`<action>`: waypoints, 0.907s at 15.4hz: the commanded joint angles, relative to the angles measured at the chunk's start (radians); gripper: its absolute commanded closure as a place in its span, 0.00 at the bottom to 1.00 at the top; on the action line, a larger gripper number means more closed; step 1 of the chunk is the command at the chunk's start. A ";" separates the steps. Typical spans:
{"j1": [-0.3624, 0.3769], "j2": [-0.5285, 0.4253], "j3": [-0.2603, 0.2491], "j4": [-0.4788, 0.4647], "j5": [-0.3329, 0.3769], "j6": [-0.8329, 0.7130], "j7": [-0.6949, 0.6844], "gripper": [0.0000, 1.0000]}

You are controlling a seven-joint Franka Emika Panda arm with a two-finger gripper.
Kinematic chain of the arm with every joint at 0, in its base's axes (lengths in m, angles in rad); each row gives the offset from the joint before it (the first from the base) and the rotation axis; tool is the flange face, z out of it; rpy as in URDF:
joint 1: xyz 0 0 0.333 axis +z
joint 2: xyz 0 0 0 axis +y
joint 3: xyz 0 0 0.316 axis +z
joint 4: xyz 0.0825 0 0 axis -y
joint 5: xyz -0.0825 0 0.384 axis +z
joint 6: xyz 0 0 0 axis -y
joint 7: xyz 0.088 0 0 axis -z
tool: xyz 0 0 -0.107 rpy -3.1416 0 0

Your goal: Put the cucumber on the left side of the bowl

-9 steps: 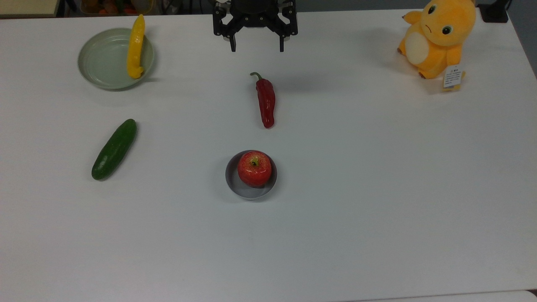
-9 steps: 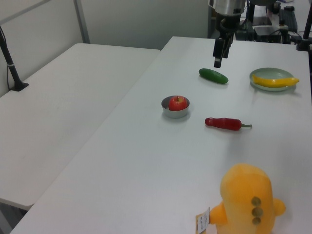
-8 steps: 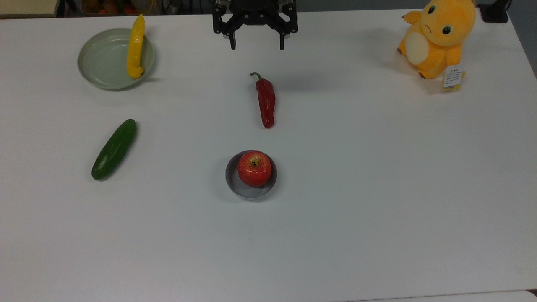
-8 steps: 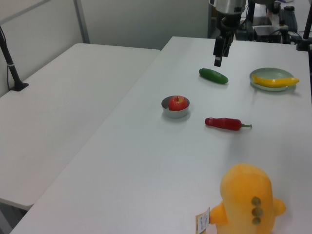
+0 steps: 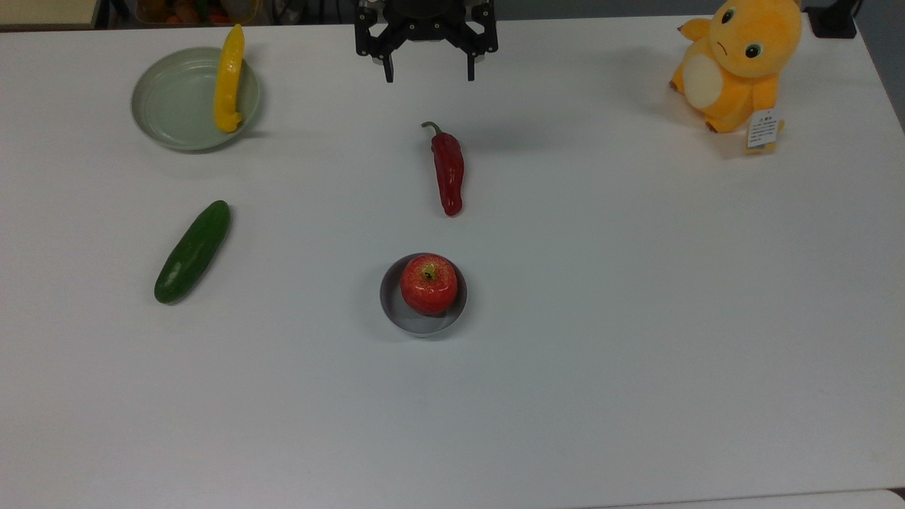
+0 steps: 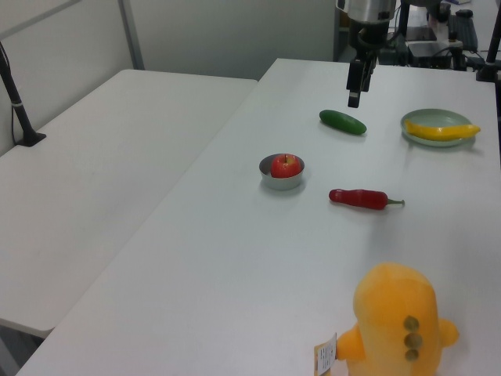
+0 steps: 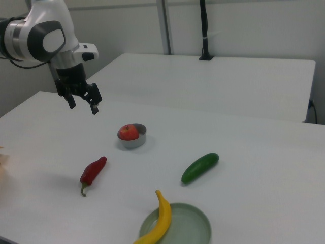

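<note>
the gripper (image 5: pixel 427 74), jaws spread and empty, has edged toward 9 o'clock. one cucumber (image 5: pixel 192 252) lies at 9 o'clock of one bowl (image 5: pixel 423 324) holding one apple (image 5: pixel 428 283); one chili (image 5: pixel 448 170) at 12.

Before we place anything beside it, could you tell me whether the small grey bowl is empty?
Not empty: the small round grey bowl holds a red apple.

apple (image 5: pixel 428 283), red chili (image 5: pixel 448 169), plush toy (image 5: pixel 735 62)
</note>
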 commanded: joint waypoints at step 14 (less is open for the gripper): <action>-0.102 0.152 -0.260 -0.011 -0.010 0.264 -0.032 0.00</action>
